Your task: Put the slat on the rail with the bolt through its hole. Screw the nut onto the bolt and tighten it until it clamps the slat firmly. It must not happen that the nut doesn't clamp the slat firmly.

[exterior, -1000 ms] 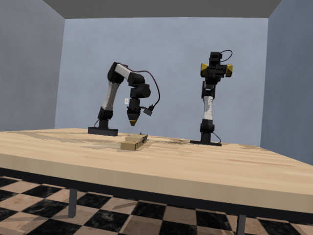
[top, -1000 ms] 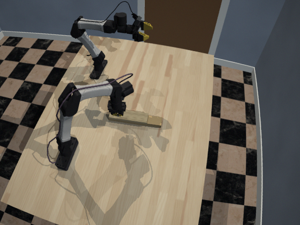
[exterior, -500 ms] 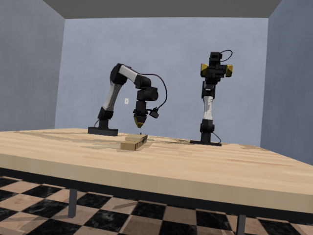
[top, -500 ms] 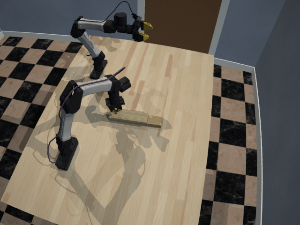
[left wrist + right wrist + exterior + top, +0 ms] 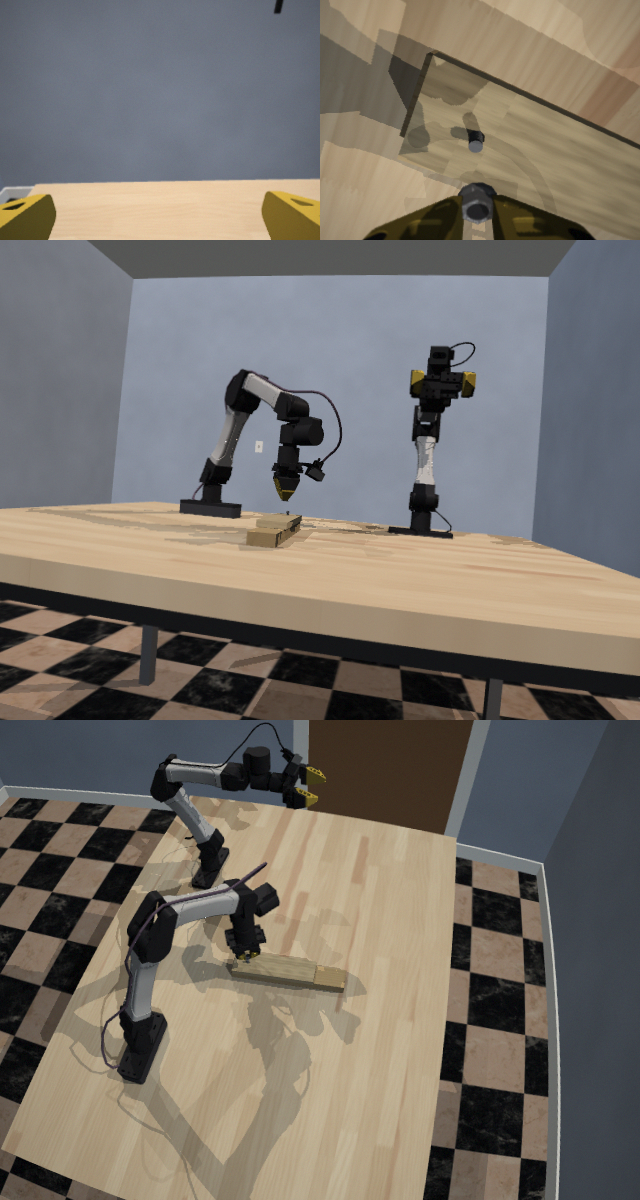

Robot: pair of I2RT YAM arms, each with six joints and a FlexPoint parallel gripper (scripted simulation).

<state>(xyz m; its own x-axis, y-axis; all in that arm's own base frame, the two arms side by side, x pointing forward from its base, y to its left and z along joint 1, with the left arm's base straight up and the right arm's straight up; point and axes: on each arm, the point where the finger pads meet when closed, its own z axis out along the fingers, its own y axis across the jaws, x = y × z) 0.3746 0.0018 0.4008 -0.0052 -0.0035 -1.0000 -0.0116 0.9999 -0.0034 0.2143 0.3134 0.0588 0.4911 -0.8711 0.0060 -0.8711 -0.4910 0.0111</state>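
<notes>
A wooden slat is seen lying on a rail on the worktop, with a bolt standing through it. Above, a nut is clamped in the right jaws. The left jaws are held wide apart, well away.

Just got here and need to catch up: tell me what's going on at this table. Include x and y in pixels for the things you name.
The right arm's jaws are shut on a small dark metal nut (image 5: pixel 477 204), held above a pale wooden slat (image 5: pixel 281 966) (image 5: pixel 279 520) (image 5: pixel 530 135). The slat lies on a wooden rail (image 5: pixel 329 978) (image 5: pixel 263 538), with a dark upright bolt (image 5: pixel 287 512) (image 5: pixel 476 142) sticking up through it. The nut isn't on the bolt yet, so nothing clamps the slat. The left arm's jaws are open and hold nothing.
</notes>
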